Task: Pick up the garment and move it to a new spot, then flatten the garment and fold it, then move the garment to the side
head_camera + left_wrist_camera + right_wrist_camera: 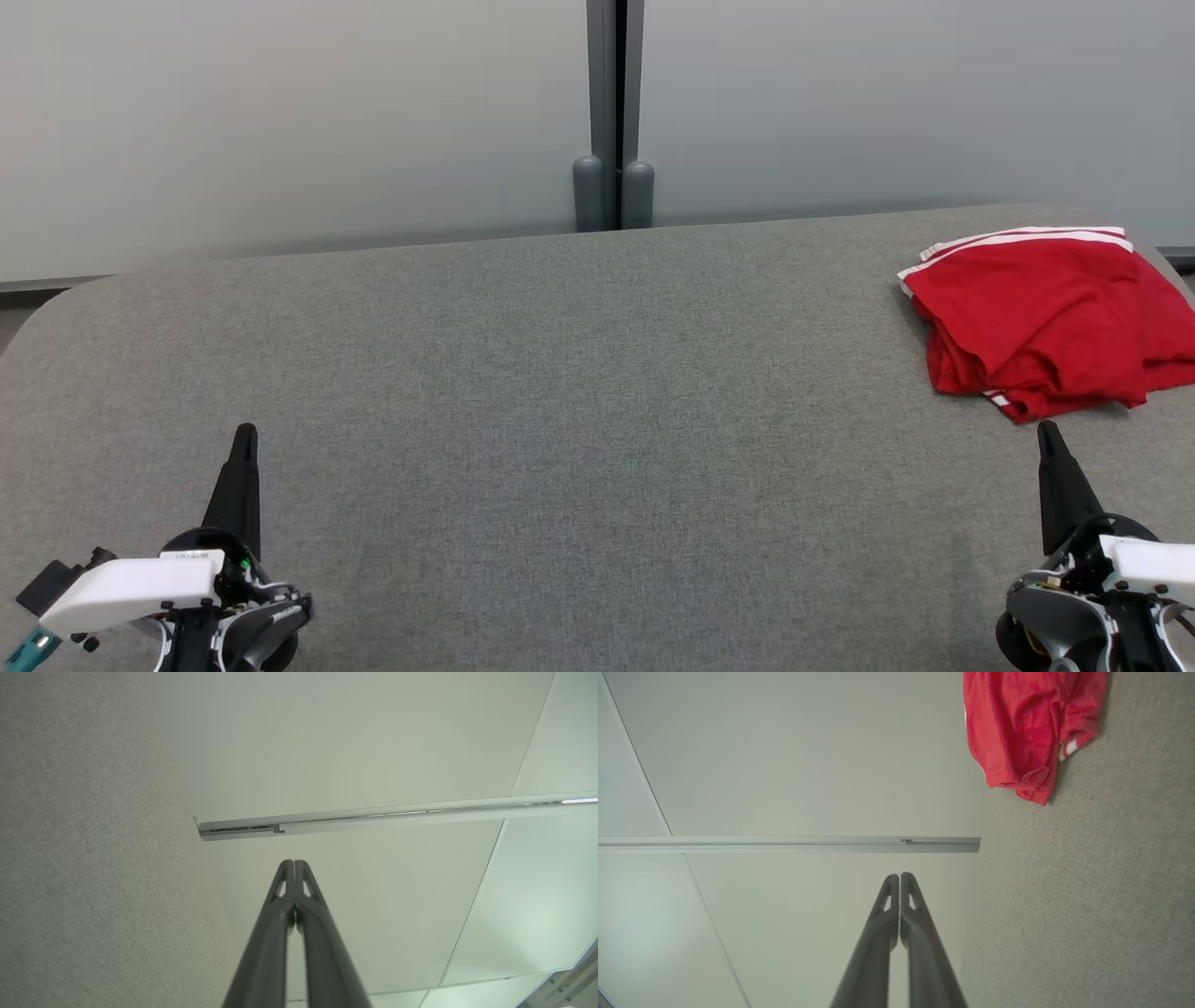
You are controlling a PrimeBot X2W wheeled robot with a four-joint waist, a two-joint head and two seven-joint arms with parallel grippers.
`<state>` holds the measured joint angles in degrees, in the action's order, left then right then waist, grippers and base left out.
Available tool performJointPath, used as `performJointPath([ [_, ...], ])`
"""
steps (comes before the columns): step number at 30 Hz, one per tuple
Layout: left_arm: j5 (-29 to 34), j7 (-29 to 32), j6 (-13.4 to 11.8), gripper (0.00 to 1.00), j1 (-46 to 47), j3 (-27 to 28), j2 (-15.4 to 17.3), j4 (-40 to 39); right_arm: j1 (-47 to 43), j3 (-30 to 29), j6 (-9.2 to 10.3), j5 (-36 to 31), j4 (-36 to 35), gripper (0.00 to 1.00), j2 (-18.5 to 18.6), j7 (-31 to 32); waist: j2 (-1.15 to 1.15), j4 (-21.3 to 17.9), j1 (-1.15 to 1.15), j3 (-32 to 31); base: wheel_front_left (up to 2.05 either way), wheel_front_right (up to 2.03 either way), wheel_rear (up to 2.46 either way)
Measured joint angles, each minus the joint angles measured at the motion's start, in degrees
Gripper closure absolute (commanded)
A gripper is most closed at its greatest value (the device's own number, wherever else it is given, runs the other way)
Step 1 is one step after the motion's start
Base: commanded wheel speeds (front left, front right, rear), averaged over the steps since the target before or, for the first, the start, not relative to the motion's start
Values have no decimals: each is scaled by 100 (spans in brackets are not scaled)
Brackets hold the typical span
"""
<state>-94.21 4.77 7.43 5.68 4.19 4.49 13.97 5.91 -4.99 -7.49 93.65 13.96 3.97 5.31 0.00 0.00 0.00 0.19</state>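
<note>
While both arms rest low over the near side of the grey table (579,392), I note the left gripper (246,437) at lower left and the right gripper (1047,429) at lower right, with their fingers pointing toward the wall panels (280,121). Both pairs of jaws are pressed together and hold nothing. The red garment (1046,317), white-striped, lies bunched at the table's far right, just beyond the right gripper and apart from it.

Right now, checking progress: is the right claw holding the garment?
No, the right claw is shut on nothing; the red garment lies apart.
</note>
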Motion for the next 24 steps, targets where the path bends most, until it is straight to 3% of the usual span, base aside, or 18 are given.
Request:
performJointPath([
  [24, 42, 49, 0, 100, 8, 56, -38, 2, 0, -36, 0, -18, 1, 100, -33, 24, 0, 0, 0, -1, 0, 0, 0],
])
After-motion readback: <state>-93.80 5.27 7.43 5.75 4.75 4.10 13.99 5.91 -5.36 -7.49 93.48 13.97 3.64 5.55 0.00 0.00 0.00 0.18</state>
